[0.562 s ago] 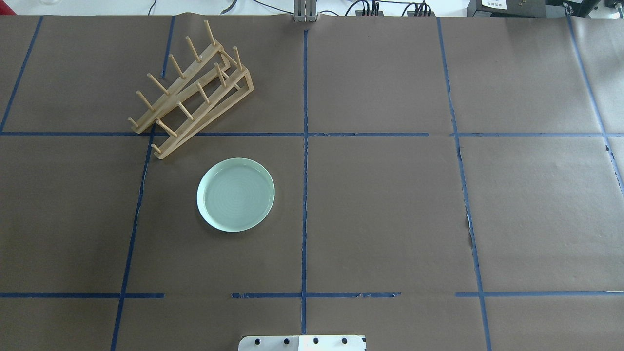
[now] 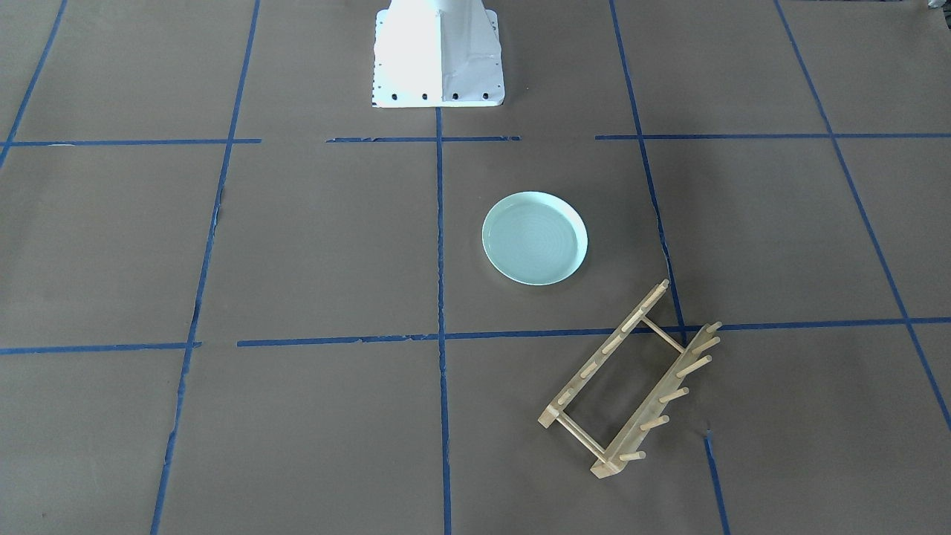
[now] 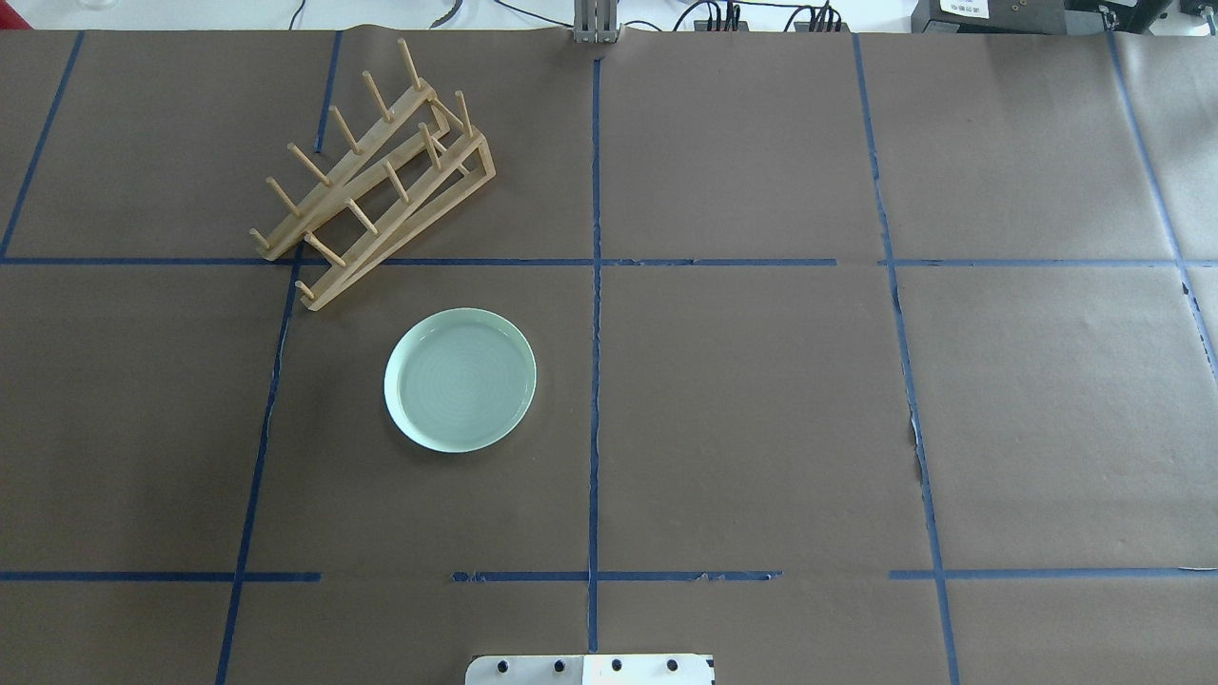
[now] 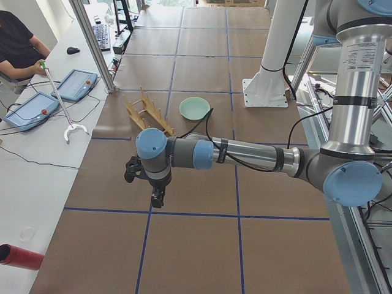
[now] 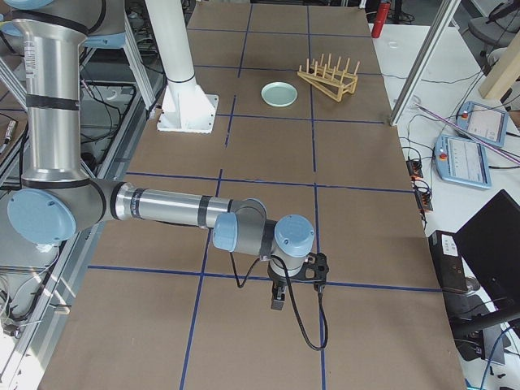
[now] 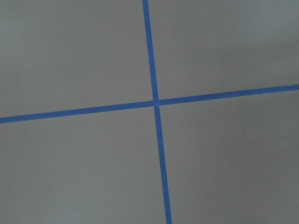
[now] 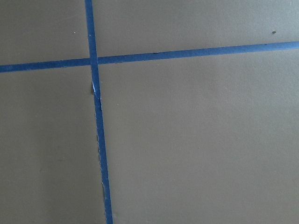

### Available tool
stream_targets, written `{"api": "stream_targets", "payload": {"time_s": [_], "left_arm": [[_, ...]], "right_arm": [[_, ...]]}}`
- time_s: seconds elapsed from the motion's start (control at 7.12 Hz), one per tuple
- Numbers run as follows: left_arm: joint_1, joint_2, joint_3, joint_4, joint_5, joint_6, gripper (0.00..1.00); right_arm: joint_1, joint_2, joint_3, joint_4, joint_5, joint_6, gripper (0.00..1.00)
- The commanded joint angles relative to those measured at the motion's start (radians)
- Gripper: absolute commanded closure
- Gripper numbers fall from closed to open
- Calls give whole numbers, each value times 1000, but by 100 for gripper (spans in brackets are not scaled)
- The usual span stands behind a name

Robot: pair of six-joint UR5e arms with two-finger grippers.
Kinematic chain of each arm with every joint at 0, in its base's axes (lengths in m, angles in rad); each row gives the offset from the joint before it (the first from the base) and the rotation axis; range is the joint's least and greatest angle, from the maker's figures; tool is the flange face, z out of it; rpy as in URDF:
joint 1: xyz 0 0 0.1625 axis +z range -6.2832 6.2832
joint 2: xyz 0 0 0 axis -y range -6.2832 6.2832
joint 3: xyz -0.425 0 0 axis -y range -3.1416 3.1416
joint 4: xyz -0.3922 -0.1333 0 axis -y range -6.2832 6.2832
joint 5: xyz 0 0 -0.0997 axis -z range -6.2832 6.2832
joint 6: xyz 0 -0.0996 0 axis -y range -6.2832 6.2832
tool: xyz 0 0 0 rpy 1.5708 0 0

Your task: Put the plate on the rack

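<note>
The pale mint-green plate lies flat on the brown table, left of the centre line; it also shows in the front-facing view and both side views. The light wooden rack stands behind and to the left of it, apart from it, with its pegs up. My left gripper hangs over the table far from both. My right gripper hangs over the other end. Both show only in side views, so I cannot tell their state.
The white robot base stands at the near edge. Blue tape lines cross the brown paper. An operator sits beside the table with teach pendants, and a grabber tool lies there. The wrist views show only paper and tape.
</note>
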State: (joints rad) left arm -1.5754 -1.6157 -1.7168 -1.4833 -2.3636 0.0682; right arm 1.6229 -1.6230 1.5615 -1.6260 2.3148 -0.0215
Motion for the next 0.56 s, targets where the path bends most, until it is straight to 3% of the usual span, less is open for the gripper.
{"api": "stream_targets", "payload": {"time_s": [0.0,0.14,0.42], "left_arm": [[14,-15,-168,18,-5,-179,0],[44,-16,-253,46,-20,-214,0],[122,-59,-331,61,-80,-343,0]], "right_arm": [[0,0,0,0,0,0,0],[0,0,0,0,0,0,0],[0,2,0,0,0,0,0]]}}
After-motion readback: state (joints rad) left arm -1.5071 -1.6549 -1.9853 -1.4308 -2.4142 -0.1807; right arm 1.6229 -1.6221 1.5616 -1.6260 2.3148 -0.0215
